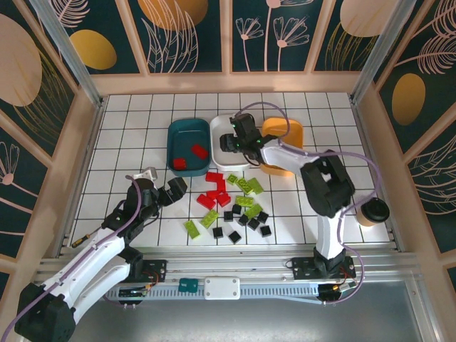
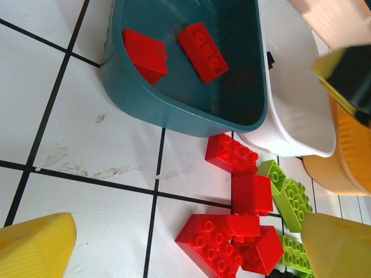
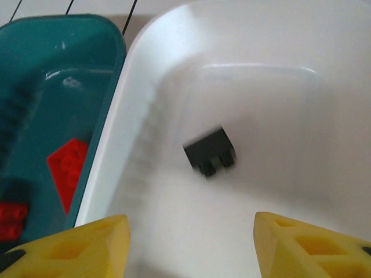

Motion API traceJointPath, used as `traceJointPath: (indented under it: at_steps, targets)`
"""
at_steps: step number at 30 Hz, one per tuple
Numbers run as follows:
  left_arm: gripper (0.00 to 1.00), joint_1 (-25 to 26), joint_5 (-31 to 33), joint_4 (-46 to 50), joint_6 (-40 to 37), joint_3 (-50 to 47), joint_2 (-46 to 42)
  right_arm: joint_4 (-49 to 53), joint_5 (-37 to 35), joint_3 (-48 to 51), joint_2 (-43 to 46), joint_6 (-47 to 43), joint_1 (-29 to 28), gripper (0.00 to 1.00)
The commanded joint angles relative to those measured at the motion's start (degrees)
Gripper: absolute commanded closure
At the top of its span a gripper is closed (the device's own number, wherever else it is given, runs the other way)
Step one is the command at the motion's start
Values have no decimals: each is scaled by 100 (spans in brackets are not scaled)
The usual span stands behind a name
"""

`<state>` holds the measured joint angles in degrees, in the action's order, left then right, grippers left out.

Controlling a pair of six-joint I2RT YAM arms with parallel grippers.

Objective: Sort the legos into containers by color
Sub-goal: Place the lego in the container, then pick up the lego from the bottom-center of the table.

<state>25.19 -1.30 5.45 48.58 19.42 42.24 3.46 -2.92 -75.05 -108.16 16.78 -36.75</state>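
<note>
My right gripper hangs open over the white tray. A blurred black brick lies below it inside that tray, clear of the fingers. The dark teal tray holds two red bricks. The orange tray stands to the right of the white one. My left gripper is open just left of the loose red bricks. Lime-green bricks and black bricks lie scattered on the table.
A brown cup with a dark lid stands at the table's right edge by the right arm. A small thin tool lies at the front left. Framed walls close in the table on three sides.
</note>
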Motion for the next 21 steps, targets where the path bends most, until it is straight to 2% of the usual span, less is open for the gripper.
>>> traceJointPath:
  at_steps: [1,6,13,17,21]
  targets:
    - [1,37,-73,186,13,-18,-87,-12,-112,936,1221,167,-222,42]
    - [2,38,-103,93,34,-95,-102,151,-609,2884,2914,836,-982,42]
    - [1,39,-89,-83,37,-195,-25,1256,-1270,4498,4763,2366,-2213,41]
    - [2,39,-98,-128,52,-244,-37,1923,-1592,4778,5209,3148,-2872,41]
    - [1,39,-119,-142,97,-328,-118,2192,-1699,4917,5055,3644,-3318,41]
